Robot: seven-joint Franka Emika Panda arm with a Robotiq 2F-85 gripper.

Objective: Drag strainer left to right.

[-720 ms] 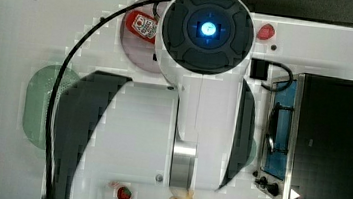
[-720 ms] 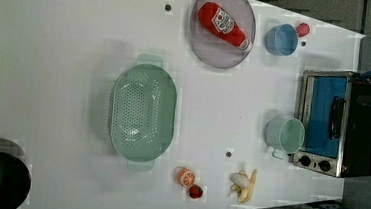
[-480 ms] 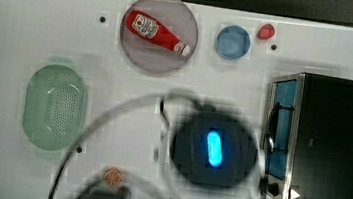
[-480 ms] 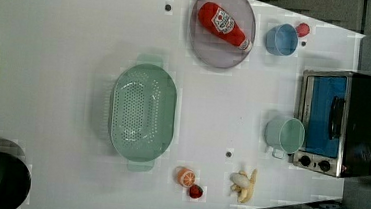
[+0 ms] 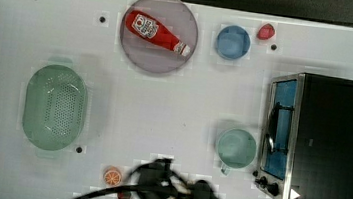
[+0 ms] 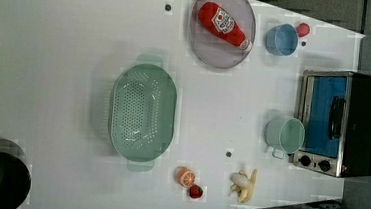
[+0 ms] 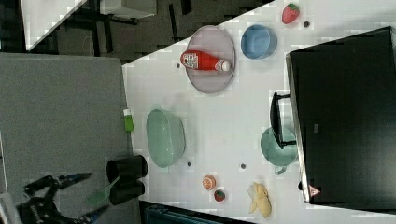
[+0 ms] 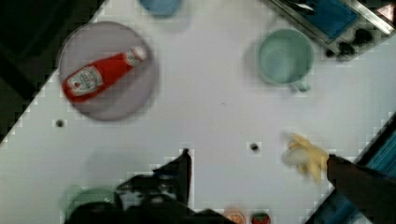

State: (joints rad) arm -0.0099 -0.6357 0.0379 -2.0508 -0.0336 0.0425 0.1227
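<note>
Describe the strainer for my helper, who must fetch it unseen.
Start at the toaster oven on the top view's right, then cross the white table to the far left. The strainer lies there alone: a large pale-green oval with holes, unlike the small round mug.

We see the strainer (image 5: 55, 107) at the top view's left, w/ the plate (image 5: 142, 54) to its upper right & a ketchup bottle (image 5: 156, 31) lying on it. The bowl (image 5: 233, 42) sits right of the plate. The mug (image 5: 236, 147) stands just beside the toaster oven (image 5: 330, 142), well apart from the strainer.
</note>
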